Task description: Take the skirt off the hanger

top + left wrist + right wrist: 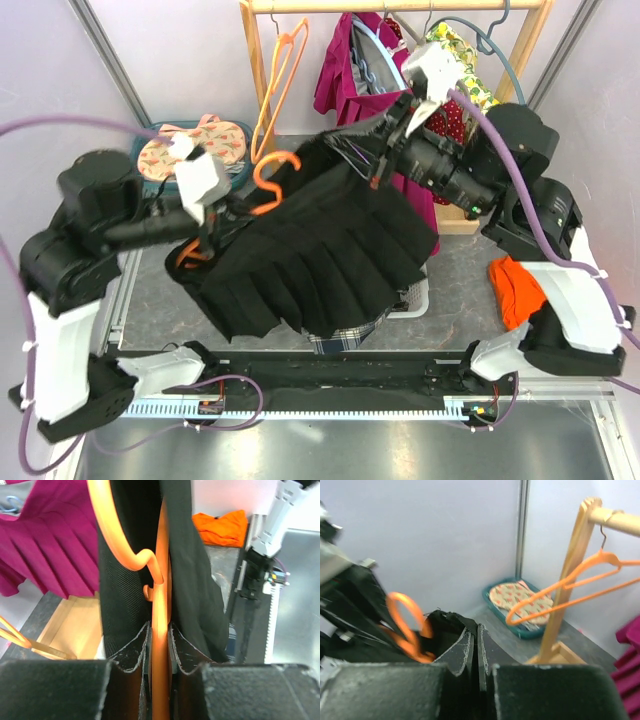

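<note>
Two grippers, top view: the left gripper (203, 238) and the right gripper (378, 168) are raised above the table (460, 280), one at each end of the skirt.
Skirt, top view: the black pleated skirt (320, 260) hangs spread between the grippers, its hem low over the table.
Hanger, top view: the orange hanger (272, 178) shows its hook above the waistband, near the left gripper.
Surroundings, top view: a wooden rack (400, 6) behind carries a spare hanger (280, 80) and a magenta garment (345, 75). A teal basket (240, 165) sits at the back left and an orange cloth (515, 290) lies at the right.
Left gripper, left wrist view: the left gripper (160, 652) is narrow, its fingers (132, 652) pinching the hanger (161, 580), with skirt (195, 580) fabric on both sides.
Right gripper, right wrist view: the right gripper (474, 649) is nearly closed, its fingers (462, 652) clamped on black skirt (442, 622) fabric.
Background, right wrist view: the hanger (407, 625) is blurred at the left. The basket (487, 600) sits on the table beside the foot of the rack (580, 535).
</note>
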Motion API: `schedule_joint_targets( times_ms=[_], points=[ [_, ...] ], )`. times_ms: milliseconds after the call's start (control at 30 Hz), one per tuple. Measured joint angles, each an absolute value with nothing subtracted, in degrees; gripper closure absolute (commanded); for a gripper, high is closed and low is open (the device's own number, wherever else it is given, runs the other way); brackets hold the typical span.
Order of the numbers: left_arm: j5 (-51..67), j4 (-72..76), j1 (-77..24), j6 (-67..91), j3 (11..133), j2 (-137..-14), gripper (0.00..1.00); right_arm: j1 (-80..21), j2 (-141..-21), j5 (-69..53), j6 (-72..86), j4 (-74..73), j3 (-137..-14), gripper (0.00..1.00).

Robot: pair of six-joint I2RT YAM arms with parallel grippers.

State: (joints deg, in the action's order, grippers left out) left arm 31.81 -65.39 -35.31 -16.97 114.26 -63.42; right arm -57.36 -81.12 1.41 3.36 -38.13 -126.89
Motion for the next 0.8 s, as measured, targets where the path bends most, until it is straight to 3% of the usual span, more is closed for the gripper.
schedule_joint_targets(
  times_ms=[133, 367, 600, 800],
  points=[
    [28.9, -64.1, -35.6, -16.2, 121.1, -70.6, 0.98, -57.4, -84.9, -0.2, 6.1, -36.5, -131.7, 0.98],
    [23.9, -64.9, -37.5, -15.5, 131.7, -79.5, 0.98, -56.7, -85.1, -0.1, 9.7, -32.8, -123.8, 0.97],
    [20.9, -66.0, -39.4, -15.4, 132.0, -79.2, 0.98, -57.2, -83.7, 2.6, 9.3, -32.4, -121.8, 0.99],
    [20.3, -65.1, -40.4, -15.7, 129.3, -72.2, 0.98, -57.6, -80.8, 16.6, 2.9, -37.6, -123.5, 1.00]
  ],
)
